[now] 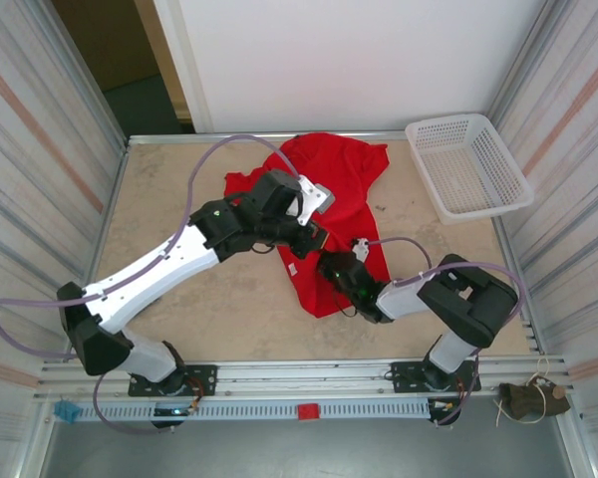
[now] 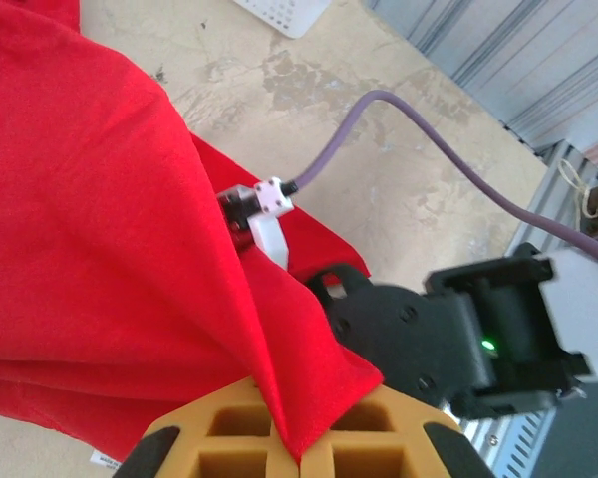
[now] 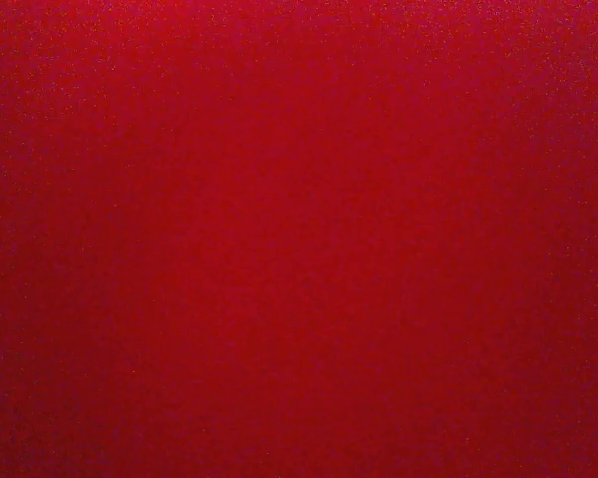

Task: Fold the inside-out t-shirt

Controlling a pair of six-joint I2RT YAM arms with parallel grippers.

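Red soft cloth, the short-sleeved inside-out t-shirt [image 1: 344, 184] lies crumpled mid-table toward the far edge. Your left gripper [image 2: 297, 448] is pressed together, pinching a fold of it. Just right, your right gripper [image 1: 331, 267] is closed, buried in the cloth; whether it grips any, you cannot tell.

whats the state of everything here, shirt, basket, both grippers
t-shirt, unfolded, rumpled, one edge pinched
basket, upright, empty
left gripper, shut on the t-shirt
right gripper, shut, tips buried in the cloth, grip hidden
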